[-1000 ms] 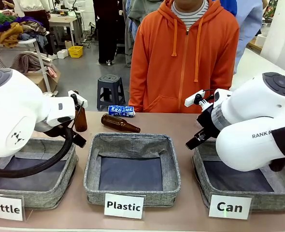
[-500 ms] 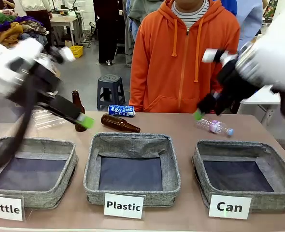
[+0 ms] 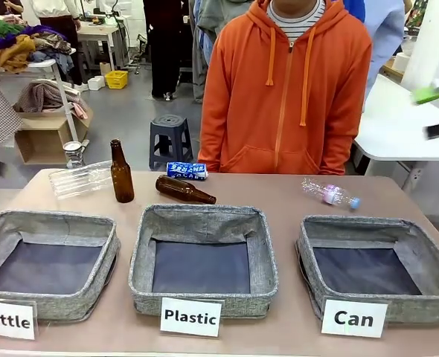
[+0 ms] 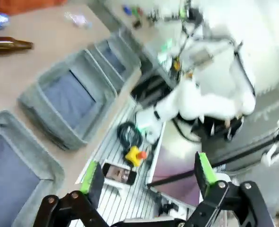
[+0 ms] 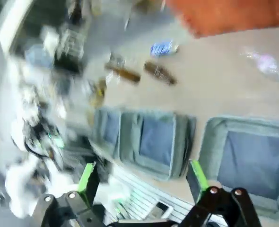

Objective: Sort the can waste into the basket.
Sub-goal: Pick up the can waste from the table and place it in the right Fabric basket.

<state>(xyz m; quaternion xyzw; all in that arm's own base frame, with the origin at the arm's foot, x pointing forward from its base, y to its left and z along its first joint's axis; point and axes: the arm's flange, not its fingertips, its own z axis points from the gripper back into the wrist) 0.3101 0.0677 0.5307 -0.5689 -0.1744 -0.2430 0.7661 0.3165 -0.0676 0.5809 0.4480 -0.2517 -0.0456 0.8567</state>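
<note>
Both jaws released, empty; blue can (image 3: 187, 170) lies on tan table (image 3: 279, 197), grey floor (image 3: 123, 111) beyond.

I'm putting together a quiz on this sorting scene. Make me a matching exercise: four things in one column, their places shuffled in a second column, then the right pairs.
Things
1. blue can
2. basket labelled "Can"
3. small clear bottle with the blue cap
4. large clear bottle

Places
A. lying on its side, far right of the table
B. lying at the far edge, just in front of the person
C. near right, dark liner showing
D. lying far left, beside the upright brown bottle

Pairs: 1-B, 2-C, 3-A, 4-D
</note>
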